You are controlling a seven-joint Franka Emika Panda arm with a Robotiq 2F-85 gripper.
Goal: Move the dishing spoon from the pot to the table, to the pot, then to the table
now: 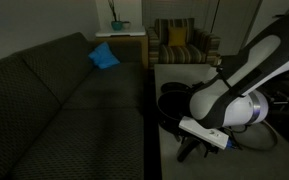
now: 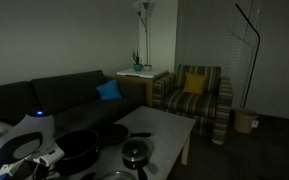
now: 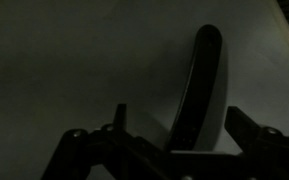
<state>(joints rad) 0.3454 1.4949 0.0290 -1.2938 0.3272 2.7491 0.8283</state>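
In the wrist view the dishing spoon [image 3: 204, 80] is a slim dark utensil that lies on the pale table [image 3: 74, 60]. It runs up from between my gripper's [image 3: 181, 125] fingers. The fingers stand wide apart on either side of it, so the gripper is open. In both exterior views the gripper [image 1: 199, 135] [image 2: 36, 165] is low over the table [image 1: 169, 72] [image 2: 164, 125], beside the big black pot [image 1: 176, 98] [image 2: 76, 150]. The spoon is hard to make out in exterior view 1 and out of frame in exterior view 2.
A small lidded black pan [image 2: 136, 152] and a shallower black pan [image 2: 111, 133] stand on the table near the pot. A dark sofa [image 1: 54, 100] runs along one side, with a striped armchair [image 2: 196, 95] and a wooden side table [image 1: 121, 40] beyond.
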